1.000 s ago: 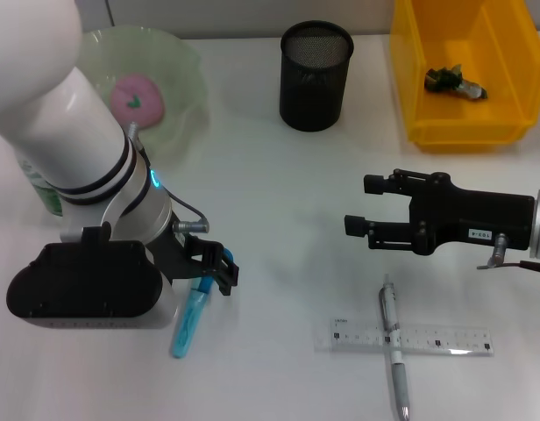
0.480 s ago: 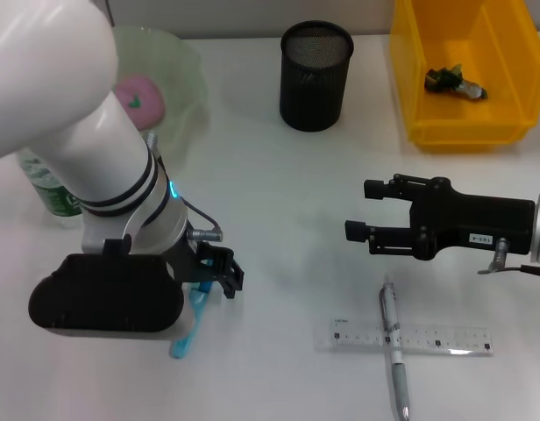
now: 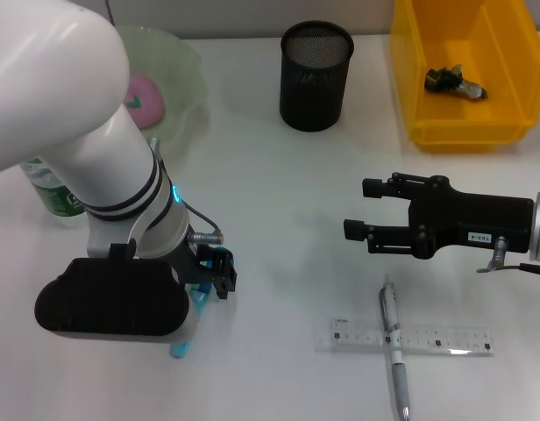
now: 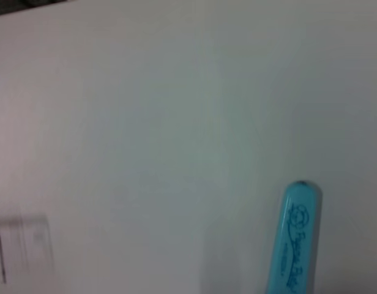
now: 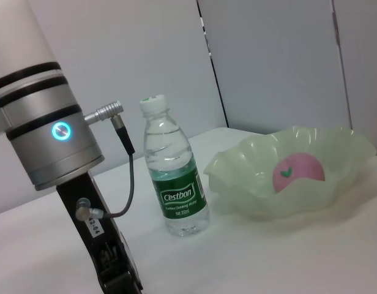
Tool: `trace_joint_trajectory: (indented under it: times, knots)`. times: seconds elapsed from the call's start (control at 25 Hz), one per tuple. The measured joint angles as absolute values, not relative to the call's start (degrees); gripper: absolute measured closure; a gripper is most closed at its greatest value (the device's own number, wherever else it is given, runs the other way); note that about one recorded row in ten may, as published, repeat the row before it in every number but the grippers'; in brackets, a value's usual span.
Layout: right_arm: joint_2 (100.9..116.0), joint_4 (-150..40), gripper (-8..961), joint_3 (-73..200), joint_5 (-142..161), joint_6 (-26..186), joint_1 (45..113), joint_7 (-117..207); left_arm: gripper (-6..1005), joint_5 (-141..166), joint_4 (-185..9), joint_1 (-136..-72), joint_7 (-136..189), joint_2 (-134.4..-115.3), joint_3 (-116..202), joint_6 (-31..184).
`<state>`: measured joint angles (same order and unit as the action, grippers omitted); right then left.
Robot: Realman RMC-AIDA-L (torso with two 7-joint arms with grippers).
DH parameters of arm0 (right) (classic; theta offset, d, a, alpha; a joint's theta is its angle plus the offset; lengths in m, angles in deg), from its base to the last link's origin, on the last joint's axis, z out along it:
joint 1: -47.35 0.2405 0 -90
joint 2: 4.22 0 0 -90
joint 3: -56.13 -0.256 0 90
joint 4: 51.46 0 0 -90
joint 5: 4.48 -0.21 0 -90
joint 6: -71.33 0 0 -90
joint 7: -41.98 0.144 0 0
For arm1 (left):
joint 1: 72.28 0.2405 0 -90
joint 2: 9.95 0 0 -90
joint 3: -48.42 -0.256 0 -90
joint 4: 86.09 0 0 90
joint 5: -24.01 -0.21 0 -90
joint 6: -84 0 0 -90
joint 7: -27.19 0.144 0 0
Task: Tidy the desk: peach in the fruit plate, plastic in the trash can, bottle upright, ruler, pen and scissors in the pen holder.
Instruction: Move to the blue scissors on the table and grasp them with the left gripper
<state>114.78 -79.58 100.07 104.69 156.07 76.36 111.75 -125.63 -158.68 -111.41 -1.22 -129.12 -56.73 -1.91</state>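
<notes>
Upright on the white worktop (image 5: 250, 251): a clear bottle (image 5: 174, 177) with a white cap and a green label. Just beside it, apart: a pale green, wavy-rimmed fruit plate (image 5: 237, 174) holding a pink peach (image 5: 297, 173) with a small green mark. Nearer the camera: the left arm (image 5: 51, 128), grey with black bands and a lit blue ring, a cable looping from its side. Behind: grey wall panels (image 5: 268, 61).
</notes>
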Motion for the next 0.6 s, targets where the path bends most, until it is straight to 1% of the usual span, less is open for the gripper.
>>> trace_joint_trajectory:
  times: [0.48, 0.6]
  knots:
    - [114.78, -79.76, 162, 100.07, 104.6, 156.62, 76.14, 111.75, 537, -125.94, -157.69, -113.66, -3.57, -129.12, -57.51, -4.91]
    - [114.78, -79.81, 162, 100.07, 104.6, 156.76, 76.08, 111.75, 538, -125.65, -157.25, -113.99, -3.73, -129.12, -57.71, -5.02]
